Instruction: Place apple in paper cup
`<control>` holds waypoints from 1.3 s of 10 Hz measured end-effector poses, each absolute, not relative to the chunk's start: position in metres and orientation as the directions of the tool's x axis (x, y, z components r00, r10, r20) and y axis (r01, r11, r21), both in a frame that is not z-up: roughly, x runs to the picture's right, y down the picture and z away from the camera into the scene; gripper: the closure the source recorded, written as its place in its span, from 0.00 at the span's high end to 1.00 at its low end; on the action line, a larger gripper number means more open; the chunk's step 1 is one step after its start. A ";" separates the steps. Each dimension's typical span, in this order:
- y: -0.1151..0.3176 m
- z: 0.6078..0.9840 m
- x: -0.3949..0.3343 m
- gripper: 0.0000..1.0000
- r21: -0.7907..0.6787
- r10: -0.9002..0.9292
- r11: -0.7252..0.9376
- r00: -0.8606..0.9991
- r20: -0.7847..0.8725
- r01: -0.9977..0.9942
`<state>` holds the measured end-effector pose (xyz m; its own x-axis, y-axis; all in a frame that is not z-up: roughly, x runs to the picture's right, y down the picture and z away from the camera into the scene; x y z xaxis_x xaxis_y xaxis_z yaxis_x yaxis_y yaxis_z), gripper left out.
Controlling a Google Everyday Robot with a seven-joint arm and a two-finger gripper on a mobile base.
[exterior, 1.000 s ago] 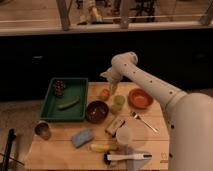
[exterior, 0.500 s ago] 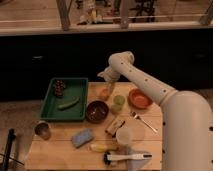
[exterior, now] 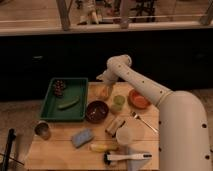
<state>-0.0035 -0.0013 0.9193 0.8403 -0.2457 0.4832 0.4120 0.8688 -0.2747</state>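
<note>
The apple (exterior: 104, 93) is a small orange-red fruit on the wooden table (exterior: 60, 150), at its far edge, left of the pale green cup (exterior: 118, 102). My gripper (exterior: 104, 82) hangs from the white arm directly over the apple, touching or nearly touching its top. The paper cup (exterior: 124, 135) is white with a wide rim. It stands upright near the table's front, well in front of the gripper and a little to its right.
A green tray (exterior: 50, 102) holding food lies at the left. A dark bowl (exterior: 97, 110) sits in front of the apple and an orange bowl (exterior: 137, 99) to the right. A metal cup (exterior: 42, 130), blue sponge (exterior: 82, 137), banana (exterior: 102, 147), brush (exterior: 125, 157) and fork (exterior: 142, 121) lie nearer the front.
The arm has shifted slightly left and the gripper has come down closer onto the apple. The apple and cups have not moved.
</note>
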 end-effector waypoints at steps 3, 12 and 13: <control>0.012 0.930 0.000 0.80 -0.294 -0.218 0.877 0.860 0.461 0.379; 0.040 0.970 0.009 0.74 -0.362 -0.146 0.873 0.884 0.444 0.326; 0.043 0.973 0.009 0.62 -0.367 -0.146 0.870 0.883 0.446 0.329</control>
